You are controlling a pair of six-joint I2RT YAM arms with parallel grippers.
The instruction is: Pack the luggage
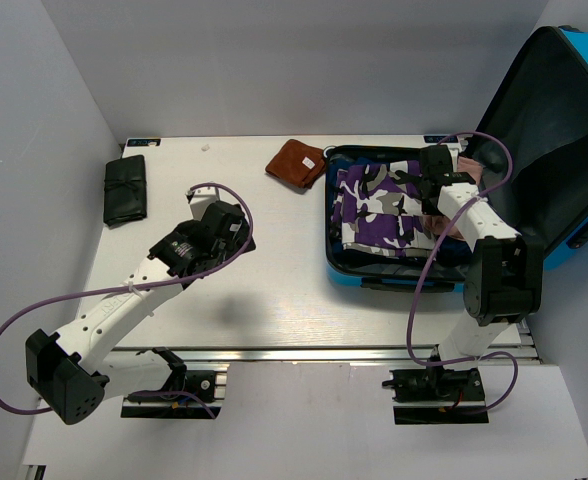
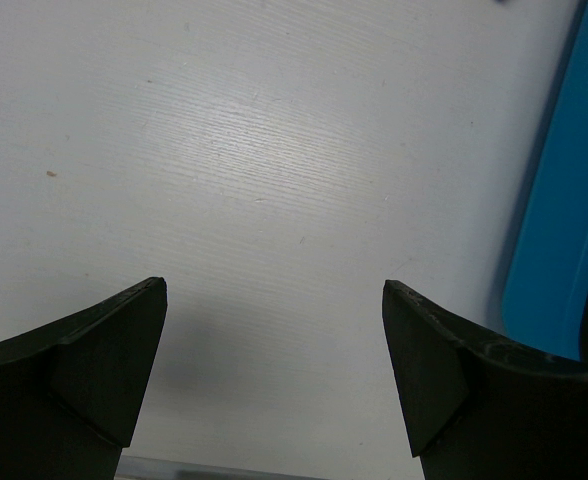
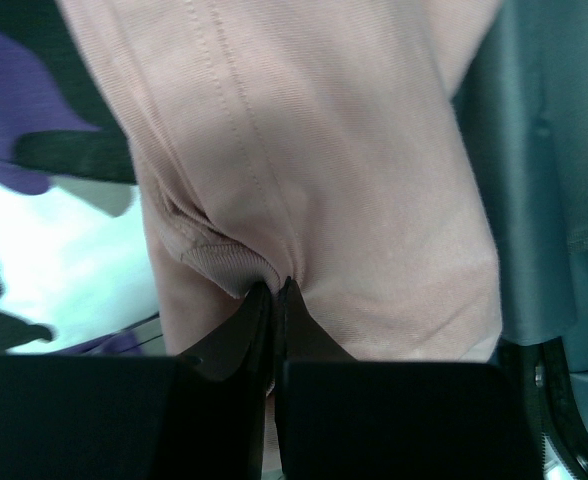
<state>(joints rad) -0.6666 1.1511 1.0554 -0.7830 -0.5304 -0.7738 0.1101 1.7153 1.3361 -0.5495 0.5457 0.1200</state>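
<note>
1. Your right gripper (image 3: 276,290) is clenched. Its two black fingers meet with almost no gap, pinching a fold of pink fabric (image 3: 314,150) at the lower centre of the right wrist view.
2. The pink fabric fills most of that view. A purple, white and black camouflage garment (image 1: 374,205) shows at the left edge, and grey lining at the right.
3. The luggage (image 1: 549,130) lies open at the right of the top view, its base flat on the table (image 1: 274,300) and its lid raised toward the upper right corner. The camouflage garment lies in the base, and your right arm reaches in over it.
4. Your left gripper (image 2: 274,290) is spread wide and holds nothing — only bare white table shows between its fingers. The blue luggage shell runs down the right edge of the left wrist view.
5. In the top view, the left gripper sits left of centre, well apart from the luggage.
6. A brown cloth (image 1: 295,162) lies on the table just beside the luggage's upper left corner. A black folded pouch (image 1: 125,189) lies at the upper left.
</note>
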